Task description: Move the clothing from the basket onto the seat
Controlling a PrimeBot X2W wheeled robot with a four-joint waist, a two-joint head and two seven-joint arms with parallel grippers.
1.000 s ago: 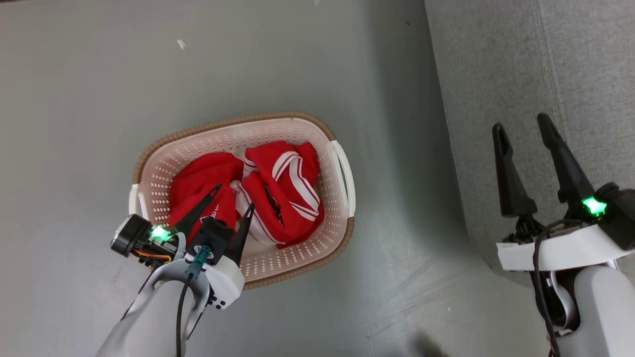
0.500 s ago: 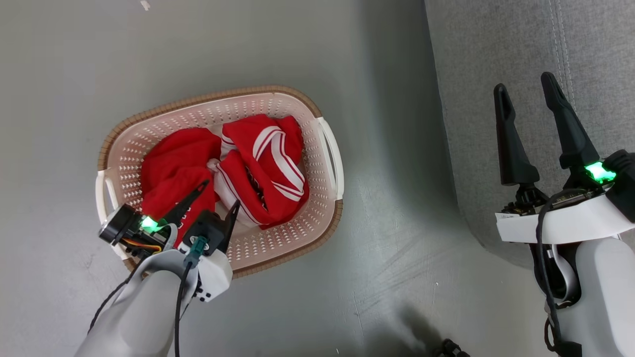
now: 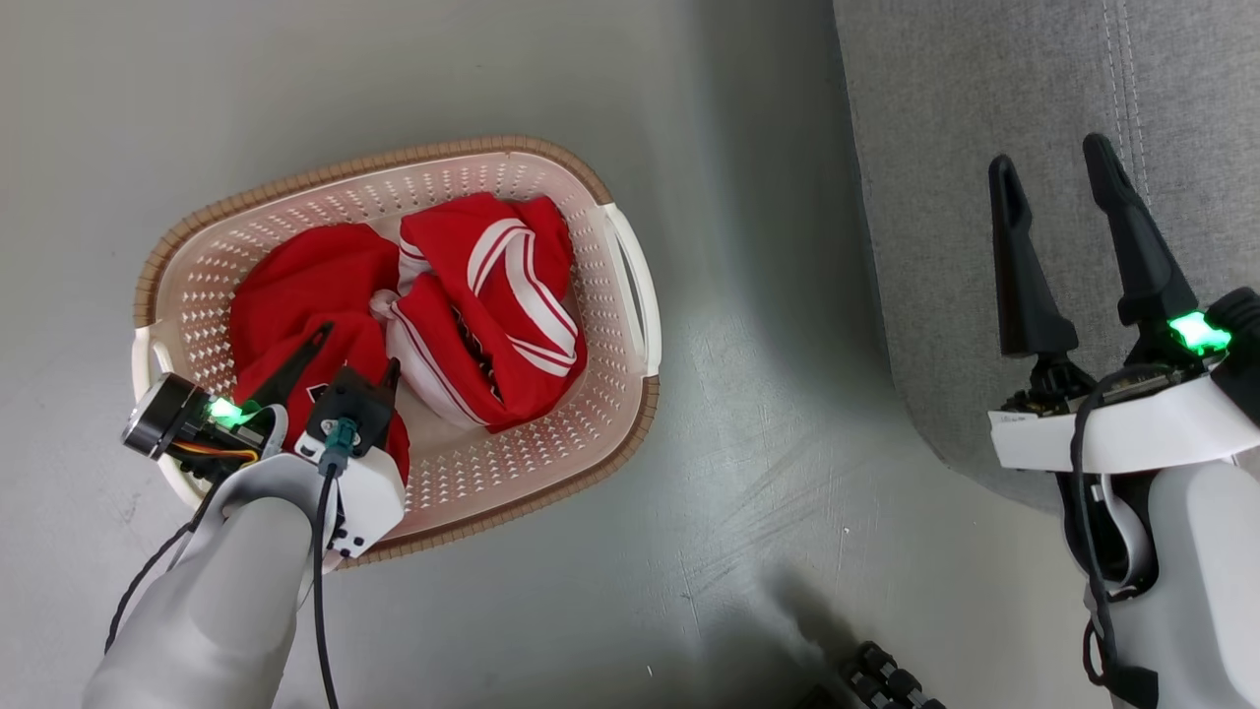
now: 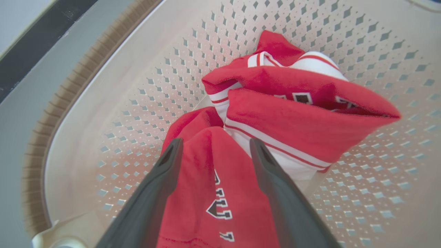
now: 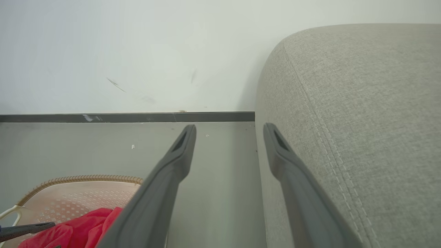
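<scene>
The wide-open left gripper [image 3: 359, 347] holds nothing yet; the plain red top [image 3: 295, 286] sits between its fingers [image 4: 158, 186] at the left of the basket [image 3: 512, 473], so it should dip lower and pinch a thick fold.

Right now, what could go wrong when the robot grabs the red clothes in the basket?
The open left hand straddles a fold of the plain red garment with white lettering; a thin pinch might slip. The red garment with white stripes lies bunched against it, so it could get dragged over the rim of the cream perforated plastic basket onto the floor.
</scene>
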